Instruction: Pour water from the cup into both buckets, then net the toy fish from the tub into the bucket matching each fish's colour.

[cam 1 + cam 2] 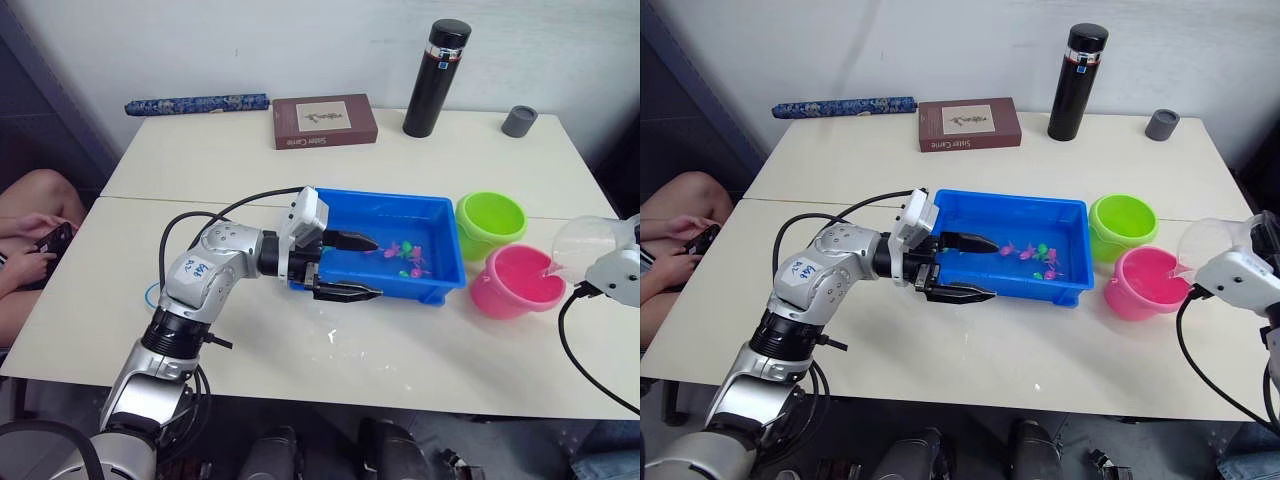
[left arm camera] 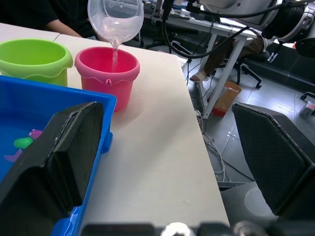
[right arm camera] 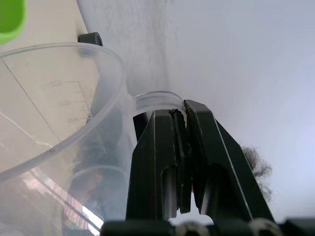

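Observation:
The clear cup (image 1: pixel 585 243) is tipped over the pink bucket (image 1: pixel 515 282), and a thin stream of water (image 2: pixel 114 55) falls from its spout into that bucket. My right gripper (image 3: pixel 179 112) is shut on the cup's handle. The green bucket (image 1: pixel 490 222) stands just behind the pink one, right of the blue tub (image 1: pixel 400 284). Several small pink and green toy fish (image 1: pixel 405 255) float in the tub's right half. My left gripper (image 1: pixel 376 267) is open astride the tub's front wall near its left end, with one finger over the water and one outside.
A tall black flask (image 1: pixel 436 78), a small grey cup (image 1: pixel 519 121), a brown book (image 1: pixel 324 121) and a rolled blue cloth (image 1: pixel 197 104) line the table's far side. A seated person (image 1: pixel 35 240) is at the left edge. Bare tabletop lies in front of the tub.

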